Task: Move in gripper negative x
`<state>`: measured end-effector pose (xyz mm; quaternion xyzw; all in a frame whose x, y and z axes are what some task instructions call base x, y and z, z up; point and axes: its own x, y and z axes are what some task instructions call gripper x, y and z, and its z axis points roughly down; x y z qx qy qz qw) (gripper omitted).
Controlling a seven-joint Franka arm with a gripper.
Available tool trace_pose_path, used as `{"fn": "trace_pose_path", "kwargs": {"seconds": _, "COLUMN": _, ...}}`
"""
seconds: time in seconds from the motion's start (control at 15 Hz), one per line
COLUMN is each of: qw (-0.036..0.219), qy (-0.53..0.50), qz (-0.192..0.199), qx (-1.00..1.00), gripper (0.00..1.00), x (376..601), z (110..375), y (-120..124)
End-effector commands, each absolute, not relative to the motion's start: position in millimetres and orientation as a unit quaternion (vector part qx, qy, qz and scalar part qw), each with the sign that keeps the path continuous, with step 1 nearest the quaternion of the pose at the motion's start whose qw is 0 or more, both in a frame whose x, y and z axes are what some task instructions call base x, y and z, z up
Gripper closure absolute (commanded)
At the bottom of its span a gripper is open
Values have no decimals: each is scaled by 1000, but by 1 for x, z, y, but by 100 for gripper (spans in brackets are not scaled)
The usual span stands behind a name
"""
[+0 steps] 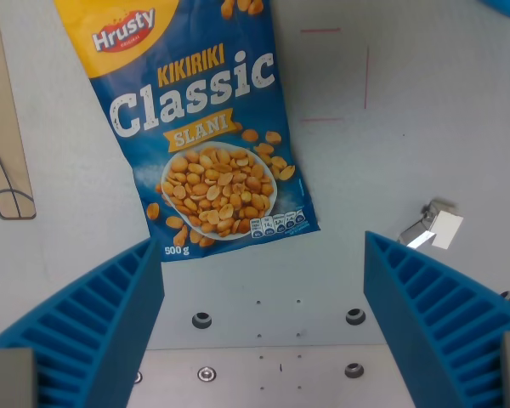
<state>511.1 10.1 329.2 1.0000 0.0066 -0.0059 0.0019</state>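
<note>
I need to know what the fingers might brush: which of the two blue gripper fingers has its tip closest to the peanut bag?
The finger on the wrist view's left: its tip sits just below the peanut bag's lower left corner. The finger on the wrist view's right stands apart from it.

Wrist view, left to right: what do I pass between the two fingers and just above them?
Left blue finger → peanut bag → right blue finger's tip → small white-and-metal piece. The gripper is open, nothing between the fingers.
</note>
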Motion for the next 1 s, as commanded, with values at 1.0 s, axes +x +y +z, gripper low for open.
{"fn": "trace_pose_path", "kwargs": {"seconds": 1.0, "qw": 2, "qy": 6, "qz": -4, "qx": 1000, "gripper": 0, "x": 436, "z": 332, "y": 9}}
